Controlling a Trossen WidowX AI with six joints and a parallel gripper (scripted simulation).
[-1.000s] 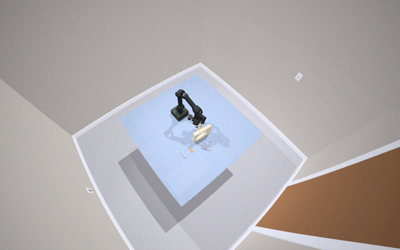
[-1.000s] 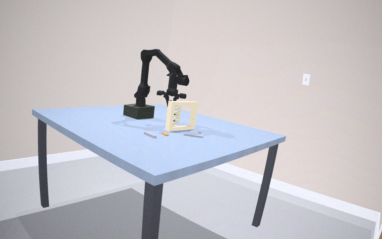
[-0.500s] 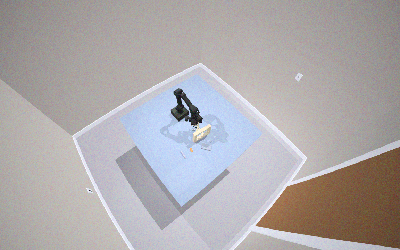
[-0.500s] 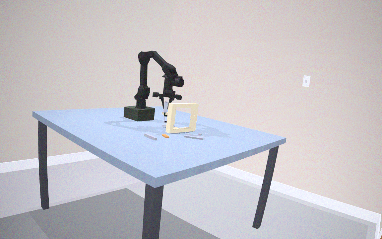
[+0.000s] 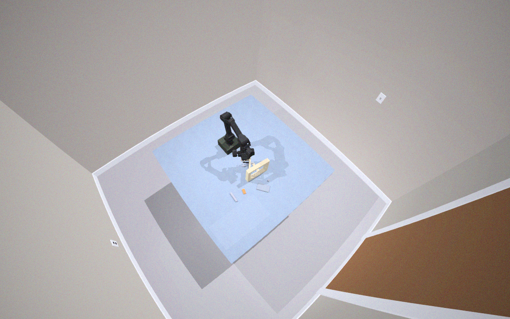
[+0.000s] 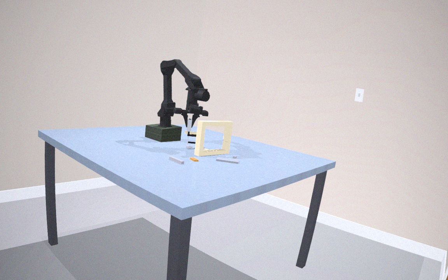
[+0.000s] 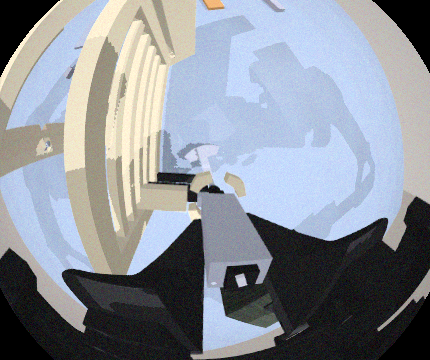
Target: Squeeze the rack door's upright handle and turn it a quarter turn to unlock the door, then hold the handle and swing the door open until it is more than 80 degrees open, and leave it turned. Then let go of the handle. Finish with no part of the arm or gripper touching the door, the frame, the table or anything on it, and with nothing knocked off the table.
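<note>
The cream frame (image 5: 265,163) (image 6: 200,139) stands upright on the table. Its slatted door (image 5: 250,163) (image 6: 193,132) (image 7: 75,110) stands swung out on the arm's side, nearly edge-on in the exterior view, at roughly a right angle to the frame; the exact angle is unclear. My gripper (image 5: 245,160) (image 6: 189,126) (image 7: 222,223) points down and is shut on the upper part of the grey upright handle (image 6: 189,120) (image 7: 237,245). Black bars (image 7: 175,178) join the handle to the door edge. The handle's exact turn is hard to tell.
Beyond the frame lie an orange block (image 5: 243,191) (image 6: 194,159), a pale bar (image 5: 233,196) (image 6: 176,160), a flat grey slab (image 5: 263,188) (image 6: 227,160) and a small block (image 6: 234,156). The dark arm base (image 5: 228,145) (image 6: 163,133) stands behind the door.
</note>
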